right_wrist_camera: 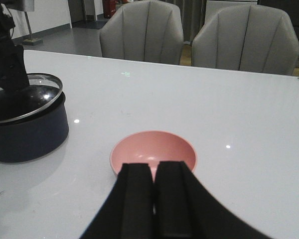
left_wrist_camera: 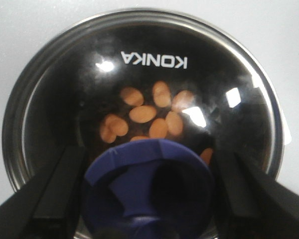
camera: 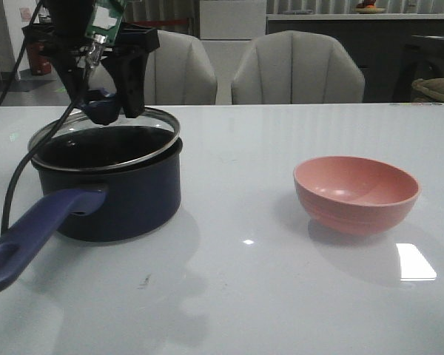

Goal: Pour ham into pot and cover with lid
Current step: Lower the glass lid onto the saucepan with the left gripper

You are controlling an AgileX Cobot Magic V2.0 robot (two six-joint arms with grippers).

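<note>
The navy pot (camera: 126,200) stands at the left with its purple-blue handle (camera: 29,237) pointing toward the front edge. The glass lid (camera: 144,118) sits tilted over the pot's mouth, its far side raised above the rim. My left gripper (camera: 107,111) is shut on the lid's blue knob (left_wrist_camera: 148,184), one finger on each side. Through the glass, several orange ham pieces (left_wrist_camera: 143,114) lie on the pot's black bottom. My right gripper (right_wrist_camera: 154,172) is shut and empty, well short of the pink bowl (right_wrist_camera: 154,149). The pot (right_wrist_camera: 30,134) also shows in the right wrist view.
The pink bowl (camera: 355,194) stands empty at the right of the white table (camera: 237,296). Two grey chairs (camera: 296,70) stand behind the table's far edge. A black cable (camera: 11,185) hangs from the left arm beside the pot.
</note>
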